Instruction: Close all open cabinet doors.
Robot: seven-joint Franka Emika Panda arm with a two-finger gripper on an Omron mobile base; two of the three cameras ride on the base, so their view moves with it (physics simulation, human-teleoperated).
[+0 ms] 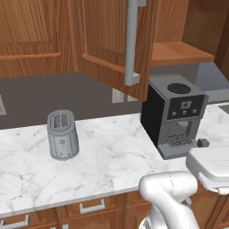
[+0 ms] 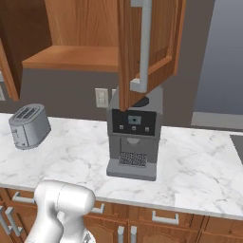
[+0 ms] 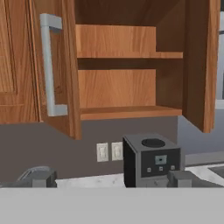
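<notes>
Two cabinet doors (image 3: 54,74) open | above hand (image 3: 109,181) | hand open, empty

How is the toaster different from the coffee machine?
The toaster is small, rounded and light grey; the coffee machine is taller, boxy and mostly black. The toaster stands under closed cabinet fronts, the coffee machine under the open cabinet door. Both stand on the marble counter.

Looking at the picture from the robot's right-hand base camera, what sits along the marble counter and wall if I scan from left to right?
Toaster → light switch → coffee machine, with the open cabinet door hanging above it → plain grey panel at far right.
</notes>
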